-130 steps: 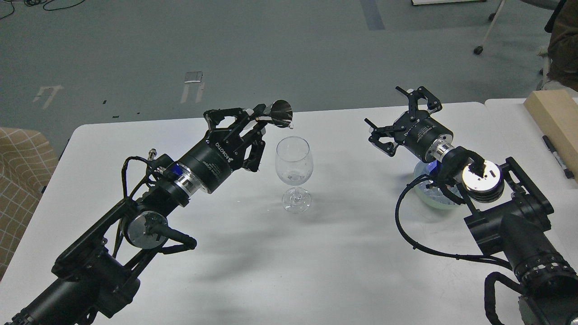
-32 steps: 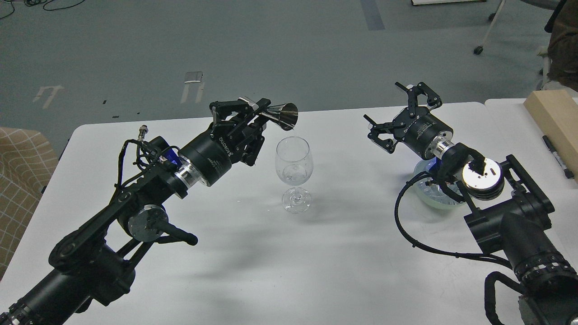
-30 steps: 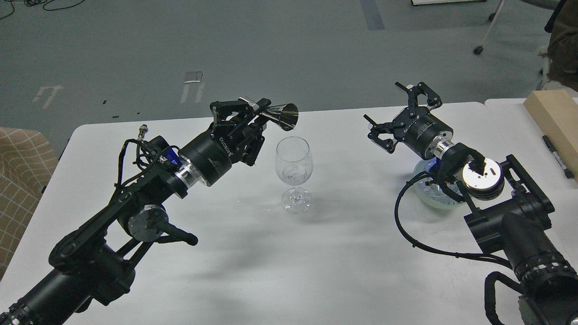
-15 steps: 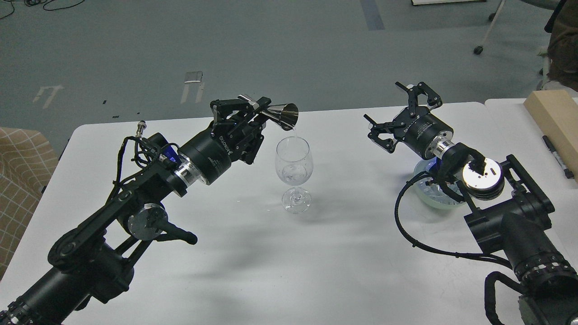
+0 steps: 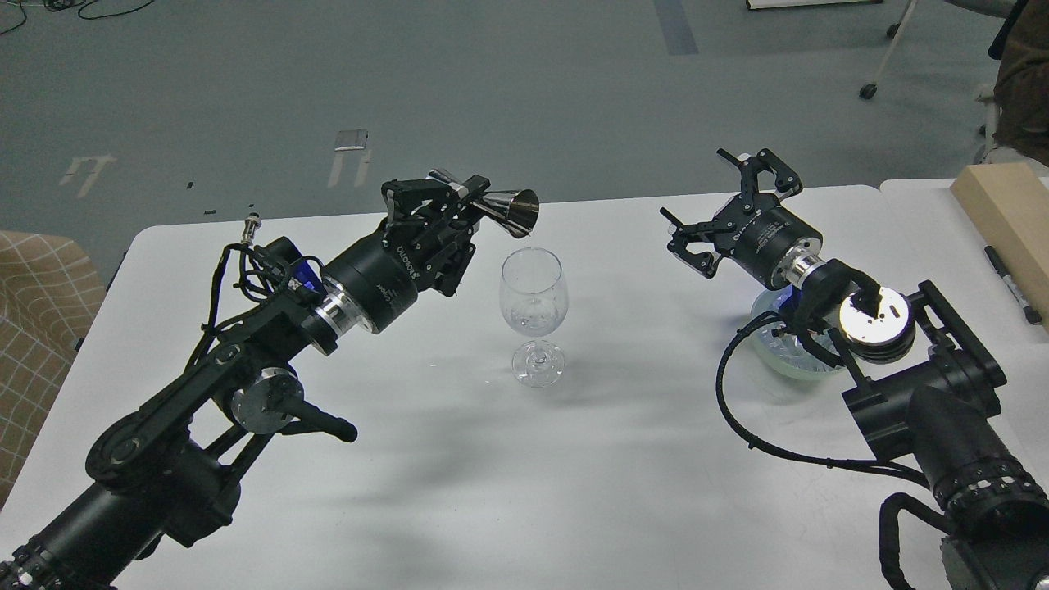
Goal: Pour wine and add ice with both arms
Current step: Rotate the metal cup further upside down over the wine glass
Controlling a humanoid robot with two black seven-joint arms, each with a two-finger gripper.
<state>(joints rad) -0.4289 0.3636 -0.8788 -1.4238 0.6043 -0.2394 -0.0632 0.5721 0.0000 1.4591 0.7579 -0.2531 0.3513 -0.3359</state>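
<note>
A clear wine glass [image 5: 533, 314] stands upright mid-table with ice cubes [image 5: 532, 313] in its bowl. My left gripper [image 5: 459, 195] is shut on the waist of a silver double-cone jigger [image 5: 500, 208], held tipped on its side with its mouth just above the glass's rim, a drip at its lip. My right gripper [image 5: 725, 203] is open and empty, raised above the table right of the glass. A pale bowl of ice [image 5: 791, 348] sits under my right arm, mostly hidden by it.
The white table [image 5: 524, 492] has a second table [image 5: 918, 205] butted at its right. A tan wooden block [image 5: 1008, 221] and a black marker [image 5: 1012, 284] lie at the right edge. A chair [image 5: 37, 328] stands at left.
My left arm has lifted and rolled the jigger from mouth-forward to lying sideways over the glass; a thin stream fell half a second ago, now only a drip. The right gripper rose slightly early, then held.
</note>
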